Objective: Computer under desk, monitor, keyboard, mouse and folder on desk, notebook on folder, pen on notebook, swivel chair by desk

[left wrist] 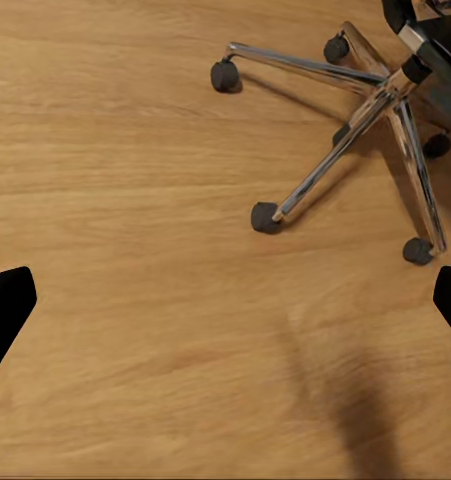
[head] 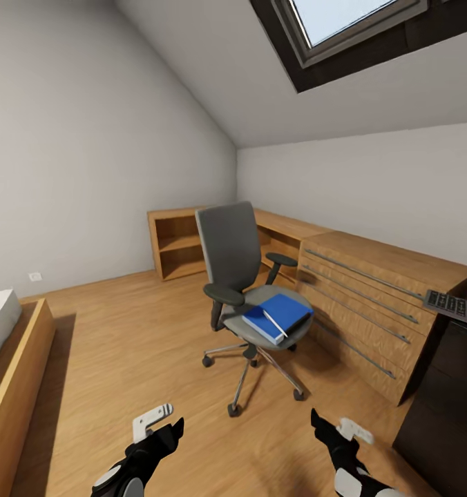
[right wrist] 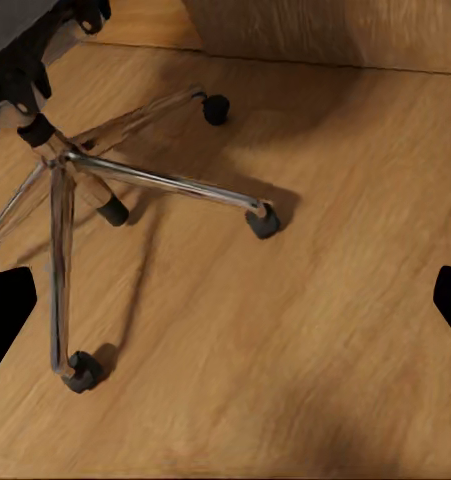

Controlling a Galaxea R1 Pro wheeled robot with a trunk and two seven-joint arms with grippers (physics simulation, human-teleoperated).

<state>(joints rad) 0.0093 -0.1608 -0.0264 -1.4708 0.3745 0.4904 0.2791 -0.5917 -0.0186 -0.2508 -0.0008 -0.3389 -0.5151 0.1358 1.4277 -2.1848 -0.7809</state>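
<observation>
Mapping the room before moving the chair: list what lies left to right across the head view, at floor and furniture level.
Bed frame → open wooden shelf unit → swivel chair with the blue folder on its seat → wooden drawer unit → keyboard on the dark desk.

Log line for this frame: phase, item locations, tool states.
phase: approaching swivel chair | folder on seat, pen on top | keyboard on dark desk | left tool open, empty | right tool open, empty
</observation>
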